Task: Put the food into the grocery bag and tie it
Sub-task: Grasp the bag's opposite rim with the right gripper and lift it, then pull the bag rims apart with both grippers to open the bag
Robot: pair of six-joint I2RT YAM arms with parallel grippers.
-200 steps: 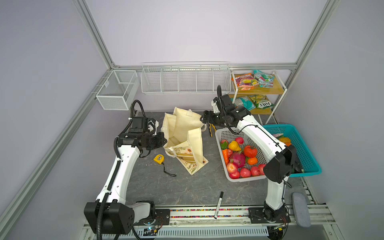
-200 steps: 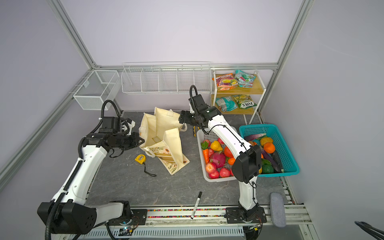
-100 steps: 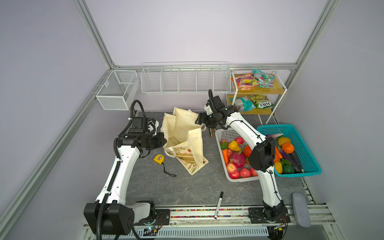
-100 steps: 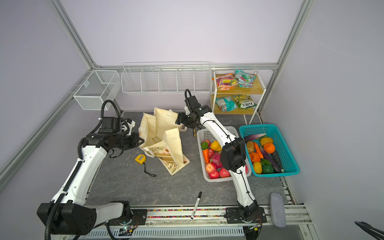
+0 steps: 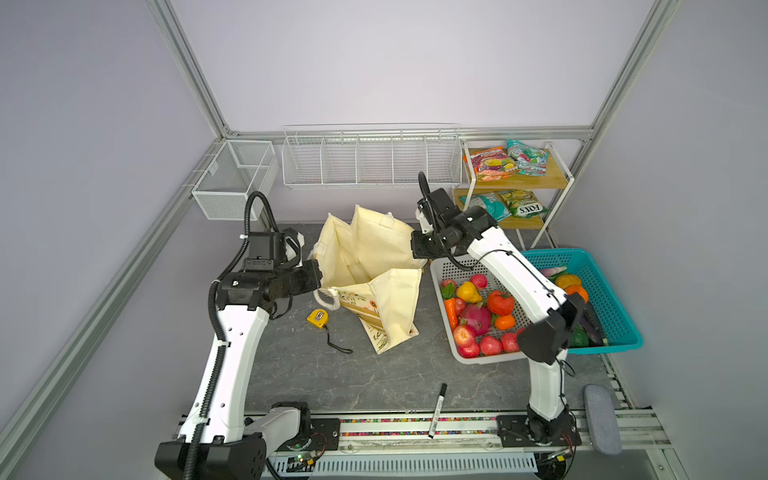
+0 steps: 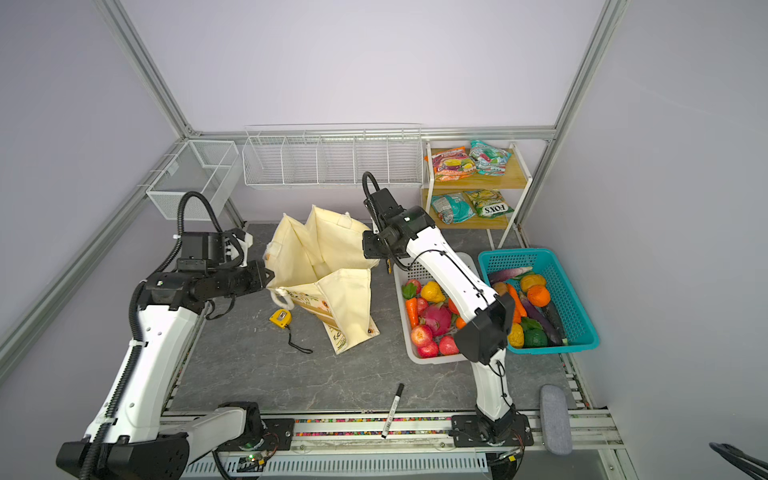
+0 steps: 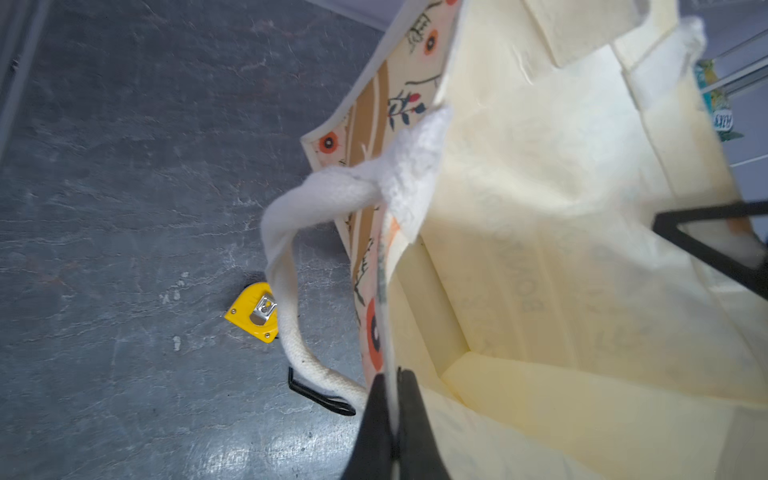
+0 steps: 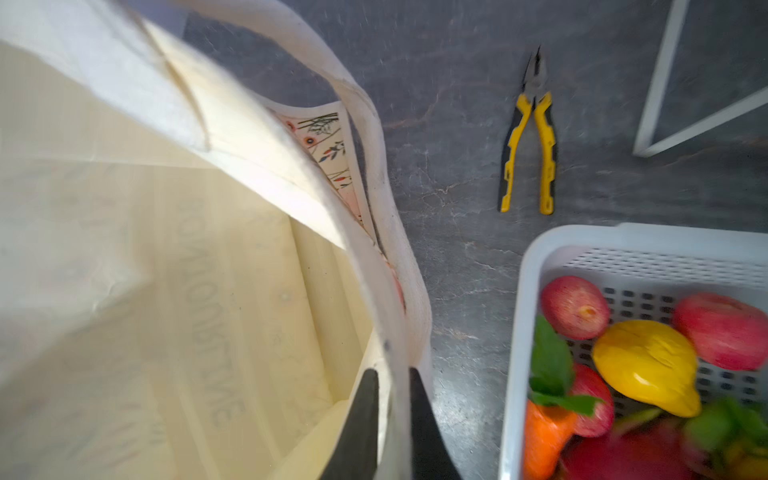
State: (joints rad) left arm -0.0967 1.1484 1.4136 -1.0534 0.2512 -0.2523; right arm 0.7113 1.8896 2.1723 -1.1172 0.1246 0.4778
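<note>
Pen [image 5: 437, 409]: nearest, lying across the front edge of the table [image 5: 374, 382]; its print is too small to read.
Tape [image 5: 317, 318]: yellow, on the table just beside the bag [image 5: 374, 257], at its near-left corner.
Left gripper [image 7: 388, 384]: pressed together on the bag's left rim, cloth between the pads, close to a rope handle [image 7: 282, 291].
Bag: mid-table, between the 2 grippers, mouth held open. The wrist views show nothing inside.
Right gripper [image 8: 392, 380]: pinching the opposite rim, on the side toward the white basket [image 8: 515, 332].
Bag handling: soft, light canvas, likely to sag shut if either rim is let go. The rim hem gives the surest hold, and the thick rope handles look best for tying.
Food [image 5: 478, 307]: none bagged. Toy produce is heaped in the white basket right of the bag, including pear [image 5: 468, 292], tomato [image 5: 500, 302] and orange [image 5: 505, 322].
Food handling: probably light, hard and round, apt to roll; grip across the middle.
Pliers [image 8: 530, 137]: on the table beyond the basket's corner, not food.
Packet [image 5: 492, 164]: orange-purple, farthest, on top of the shelf [image 5: 555, 179]. Glossy film, likely slippery, so pinch a sealed edge.
Writing: "FOXS", upside down, on a green-yellow pouch [image 5: 521, 203] on the lower board. The bag's lettering shows reversed through the lining, only partly legible.
</note>
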